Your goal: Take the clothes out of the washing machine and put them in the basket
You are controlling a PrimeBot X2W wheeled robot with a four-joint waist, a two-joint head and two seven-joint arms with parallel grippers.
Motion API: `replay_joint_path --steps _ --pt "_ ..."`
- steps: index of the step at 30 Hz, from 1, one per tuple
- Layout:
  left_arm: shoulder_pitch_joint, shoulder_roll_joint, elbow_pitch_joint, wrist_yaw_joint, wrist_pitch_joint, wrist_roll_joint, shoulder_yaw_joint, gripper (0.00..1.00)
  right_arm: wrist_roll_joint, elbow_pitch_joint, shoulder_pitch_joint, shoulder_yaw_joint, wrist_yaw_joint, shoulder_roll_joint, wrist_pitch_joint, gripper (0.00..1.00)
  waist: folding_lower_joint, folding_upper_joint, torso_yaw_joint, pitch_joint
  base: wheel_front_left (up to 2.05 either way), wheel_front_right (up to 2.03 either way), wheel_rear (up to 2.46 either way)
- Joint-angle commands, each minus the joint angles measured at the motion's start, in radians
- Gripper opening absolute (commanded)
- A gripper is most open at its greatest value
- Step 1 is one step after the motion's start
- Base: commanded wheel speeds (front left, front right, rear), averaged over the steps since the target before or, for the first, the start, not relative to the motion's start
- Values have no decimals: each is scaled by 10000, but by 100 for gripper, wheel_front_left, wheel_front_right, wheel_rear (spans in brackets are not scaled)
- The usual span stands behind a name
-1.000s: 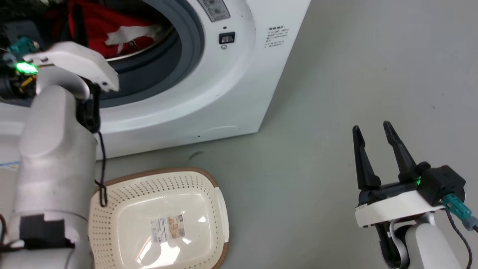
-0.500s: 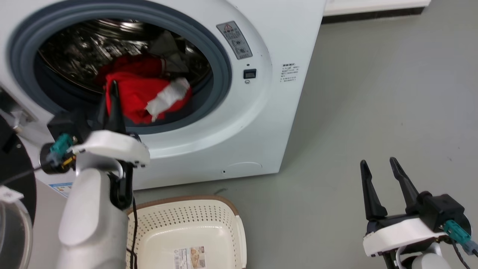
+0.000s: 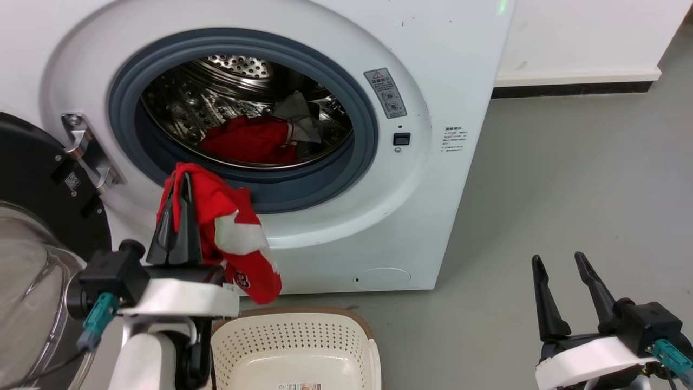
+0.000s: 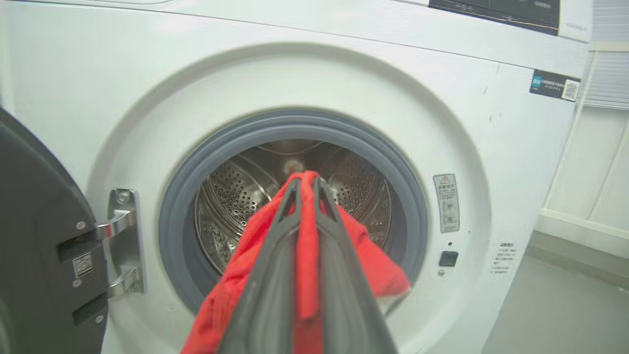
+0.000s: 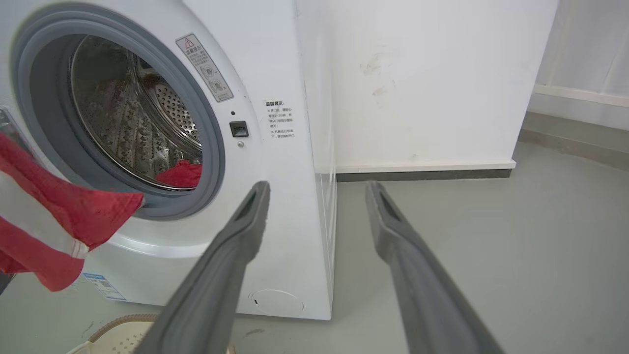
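Observation:
My left gripper [image 3: 178, 181] is shut on a red garment with white panels [image 3: 233, 238], held clear of the washing machine [image 3: 444, 65] and hanging just above the far edge of the cream basket [image 3: 292, 346]. In the left wrist view the red cloth [image 4: 307, 255] is pinched between the fingers [image 4: 268, 275]. More clothes [image 3: 249, 142], red with a grey piece, lie inside the steel drum. My right gripper [image 3: 560, 262] stands open over the floor at the lower right; its fingers [image 5: 231, 246] are spread with nothing between them.
The round black-rimmed glass door [image 3: 32, 227] hangs open at the left beside my left arm. Grey floor [image 3: 568, 173] stretches to the right of the machine up to a white wall with a dark skirting [image 3: 574, 86].
The camera has tilted up, so the whole picture shifted. My left gripper has drawn back out of the drum with the red garment, which now hangs outside the opening above the basket.

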Motion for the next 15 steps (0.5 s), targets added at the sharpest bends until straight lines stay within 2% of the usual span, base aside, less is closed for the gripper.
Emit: replay_joint_path --steps 1,3,8,15 --pt "158 -4 -145 51 43 46 -29 0 -23 -55 113 -8 -3 13 -8 100 3 -1 26 -4 0 0 0" --pt "770 -15 -1053 206 386 96 -152 0 -14 -143 140 -60 -3 12 11 100 3 -1 106 24 0 0 0" --pt "1727 -59 -1746 438 916 1 -423 0 -43 -238 118 -115 -3 12 55 100 3 -1 255 239 0 0 0" --pt "2572 -117 -1025 739 873 -314 -822 0 -29 -240 -164 -12 -3 12 -17 100 3 -1 297 675 0 0 0"
